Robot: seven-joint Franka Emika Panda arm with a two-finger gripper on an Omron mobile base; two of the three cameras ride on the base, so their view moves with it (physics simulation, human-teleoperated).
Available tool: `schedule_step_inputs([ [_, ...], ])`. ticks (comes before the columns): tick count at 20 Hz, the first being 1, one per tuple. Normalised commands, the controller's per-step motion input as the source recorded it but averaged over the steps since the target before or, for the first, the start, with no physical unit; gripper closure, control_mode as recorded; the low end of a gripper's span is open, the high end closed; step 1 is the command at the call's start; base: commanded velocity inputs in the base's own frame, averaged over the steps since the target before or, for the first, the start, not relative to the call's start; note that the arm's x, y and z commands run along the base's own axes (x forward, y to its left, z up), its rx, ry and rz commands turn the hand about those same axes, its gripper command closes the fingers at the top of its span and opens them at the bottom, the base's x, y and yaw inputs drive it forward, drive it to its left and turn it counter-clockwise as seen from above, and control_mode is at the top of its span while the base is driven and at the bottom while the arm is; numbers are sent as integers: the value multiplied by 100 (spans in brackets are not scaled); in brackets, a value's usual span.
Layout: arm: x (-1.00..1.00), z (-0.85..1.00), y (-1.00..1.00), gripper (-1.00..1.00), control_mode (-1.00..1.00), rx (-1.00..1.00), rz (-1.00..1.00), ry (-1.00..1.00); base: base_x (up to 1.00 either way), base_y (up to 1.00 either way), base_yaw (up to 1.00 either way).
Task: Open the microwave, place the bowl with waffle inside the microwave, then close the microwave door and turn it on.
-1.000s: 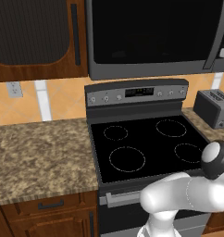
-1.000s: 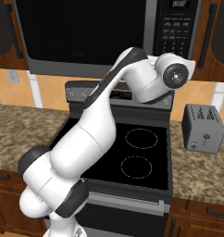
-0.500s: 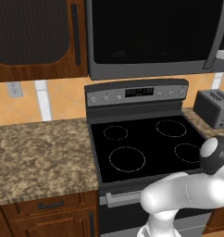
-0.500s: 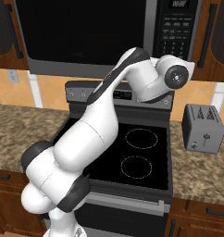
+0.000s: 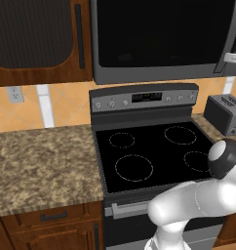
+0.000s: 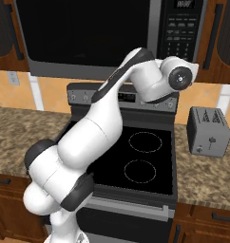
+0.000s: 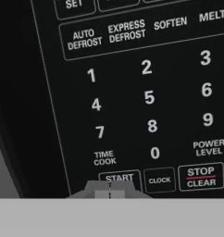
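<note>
The wide black glass microwave door [image 6: 88,33] is seen shut above the black glass-top stove [image 6: 136,159]; a small grey slotted toaster [image 6: 208,130] is set on the speckled granite counter [image 6: 209,175].

Hand view: claw [image 7: 109,190] fingertips pressed together just under the START key [image 7: 119,177], covering its lower edge; contact couldn't be confirmed. Top keypad row cut off by the frame. Right base view: arm hid part of the stove [image 6: 136,156] back panel, microwave [image 6: 102,33] top cropped. Left base view: toaster [image 5: 226,113] clipped at the right edge.
</note>
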Motion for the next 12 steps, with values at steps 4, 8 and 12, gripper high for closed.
schedule_step_inputs([
  [4, 39, -12, 0, 100, -100, 0, 1, 0, 0, 0, 0],
  [8, 28, -5, 3, 100, -100, 0, 0, 0, 0, 0, 0],
  [12, -43, 0, 36, 100, -100, -2, 0, -12, 0, 0, 0],
])
